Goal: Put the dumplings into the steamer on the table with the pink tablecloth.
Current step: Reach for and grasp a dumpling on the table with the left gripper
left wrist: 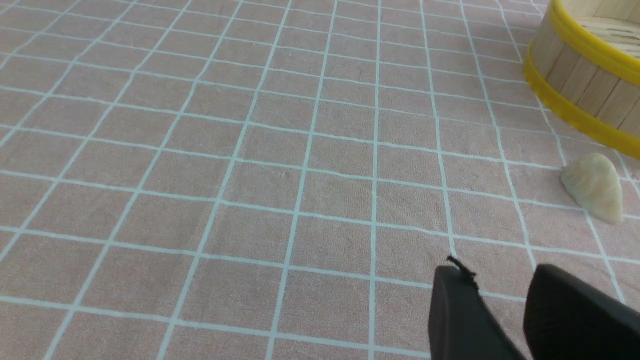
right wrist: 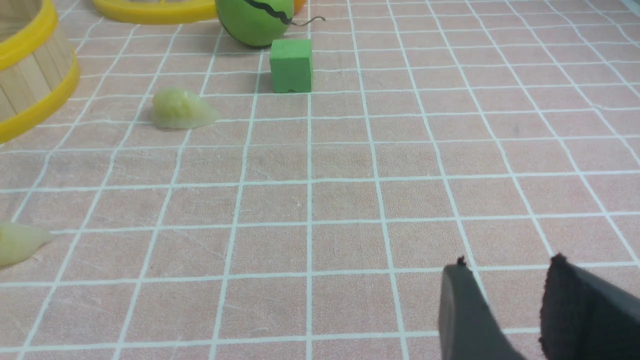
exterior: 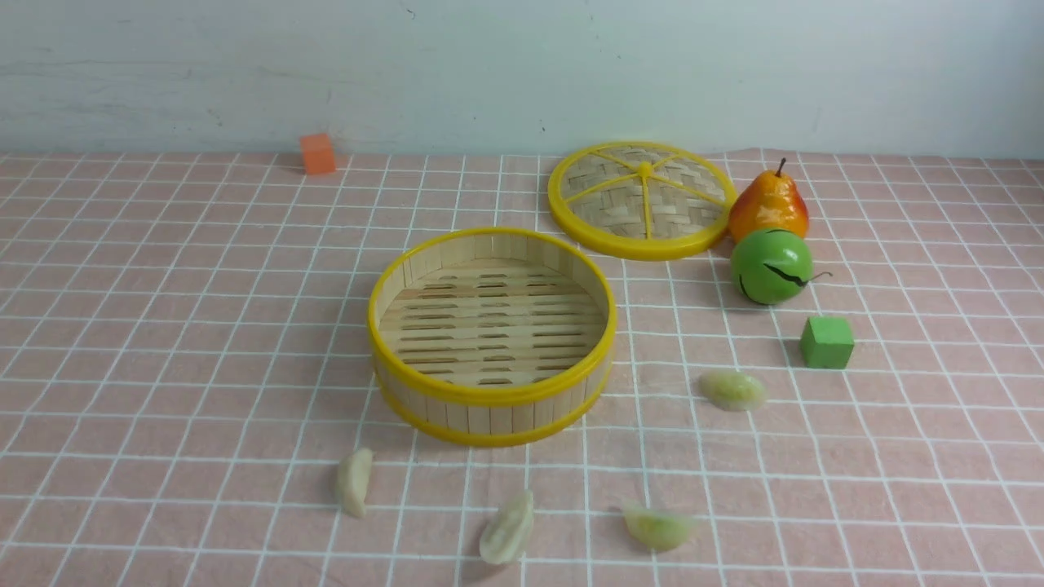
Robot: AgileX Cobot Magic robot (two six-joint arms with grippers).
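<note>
The left claw (left wrist: 500,280) hangs over bare cloth with its 2 dark fingers (left wrist: 457,315) a narrow gap apart and nothing between them. 1 cream dumpling (left wrist: 594,186) lies beyond its tips, clear of them and just beside the outer wall of the steamer (left wrist: 585,65). The right claw (right wrist: 507,267) is likewise parted narrowly and empty. 1 pale green dumpling (right wrist: 180,109) lies well ahead of it, near the green cube (right wrist: 291,65), and a second green one (right wrist: 17,242) lies off to the side at the picture's edge. From the front, neither claw is in view. The steamer (exterior: 489,397) stands open and empty mid-table, with all 4 dumplings on the cloth outside it: 2 cream ones (exterior: 354,483) (exterior: 507,528) and 1 green (exterior: 659,527) in front of it, and the other green (exterior: 732,390) to its right. Behind the steamer lies the flat woven lid (exterior: 642,200), with a pear (exterior: 768,204) and a round green fruit (exterior: 771,265) beside it. An orange cube (exterior: 317,153) sits at the far edge. The pink tablecloth (exterior: 163,326), gridded in white, covers the whole table, and a pale wall (exterior: 522,65) rises behind it.
</note>
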